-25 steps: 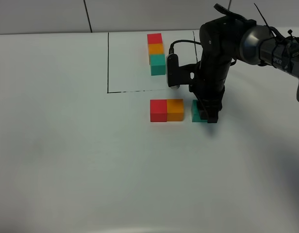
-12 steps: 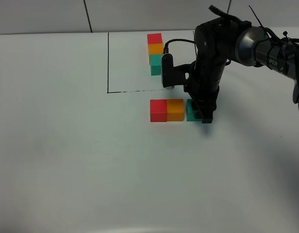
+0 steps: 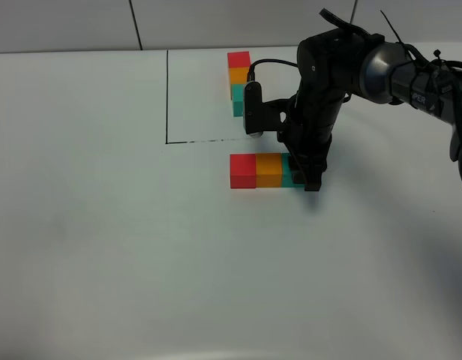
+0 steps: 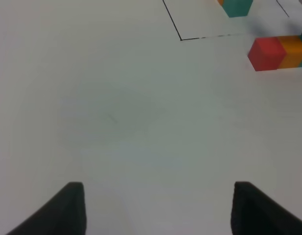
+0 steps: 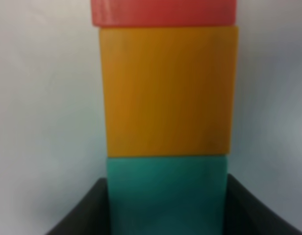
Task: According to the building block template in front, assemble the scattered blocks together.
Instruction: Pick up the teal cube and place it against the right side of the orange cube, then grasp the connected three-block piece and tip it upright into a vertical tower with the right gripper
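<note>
The right tool (image 3: 305, 175) clamps the green block (image 5: 165, 191) against the orange block (image 3: 269, 170) beside the red block (image 3: 243, 171), while the left tool (image 4: 156, 210) holds its fingers (image 4: 70, 210) apart.

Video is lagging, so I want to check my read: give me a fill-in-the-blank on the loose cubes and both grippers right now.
The right gripper is closed on one end cube of the loose row, coloured ___. The middle cube touching it is ___. The opposite end cube is ___. The left gripper hangs above the table, jaws ___.
Missing words: teal-green, orange, red, open.
</note>
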`<state>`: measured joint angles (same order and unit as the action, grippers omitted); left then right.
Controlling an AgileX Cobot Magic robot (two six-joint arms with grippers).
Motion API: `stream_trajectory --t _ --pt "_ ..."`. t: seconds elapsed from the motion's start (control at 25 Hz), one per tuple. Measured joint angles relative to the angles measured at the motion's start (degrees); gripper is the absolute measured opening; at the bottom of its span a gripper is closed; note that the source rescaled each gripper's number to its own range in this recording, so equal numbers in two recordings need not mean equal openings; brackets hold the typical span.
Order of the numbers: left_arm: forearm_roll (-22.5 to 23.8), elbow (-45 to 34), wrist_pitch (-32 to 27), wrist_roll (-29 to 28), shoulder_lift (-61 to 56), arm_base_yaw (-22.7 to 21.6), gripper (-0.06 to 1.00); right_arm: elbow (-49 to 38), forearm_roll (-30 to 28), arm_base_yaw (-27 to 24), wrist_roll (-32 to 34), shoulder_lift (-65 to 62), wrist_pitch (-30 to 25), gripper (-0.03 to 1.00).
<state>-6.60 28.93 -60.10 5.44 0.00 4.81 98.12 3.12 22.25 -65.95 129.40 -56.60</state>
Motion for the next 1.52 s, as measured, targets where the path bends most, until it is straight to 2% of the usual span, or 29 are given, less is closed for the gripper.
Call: stream_trajectory --t 0.52,0.92,1.0,1.2,1.28,1.4,1.52 --pt "0.0 0.0 0.0 0.0 0.0 0.0 0.36 0.12 0.17 0.3 -3.76 0.06 0.11 0.01" --pt "0.0 0.0 0.0 0.0 0.0 0.0 0.36 0.12 0.24 0.3 1.02 0.06 0.11 0.04" --pt "0.0 0.0 0.0 0.0 0.0 0.0 0.36 0.12 0.58 0.3 2.1 0.38 0.18 0.13" --pt "0.0 0.0 0.0 0.0 0.0 0.0 0.36 0.05 -0.82 0.3 6.59 -1.36 -0.76 0.56" --pt "0.0 0.0 0.0 0.0 0.0 0.0 0.36 0.05 -2.4 0.3 10.09 -3.44 -0.95 0.69" --pt "0.0 0.0 0.0 0.0 0.0 0.0 0.36 -0.09 -5.17 -0.17 16.46 -7.51 -2.01 0.77" --pt "0.0 0.0 0.0 0.0 0.0 0.0 0.36 -2.58 -6.7 -1.42 23.17 -12.29 -2.1 0.78"
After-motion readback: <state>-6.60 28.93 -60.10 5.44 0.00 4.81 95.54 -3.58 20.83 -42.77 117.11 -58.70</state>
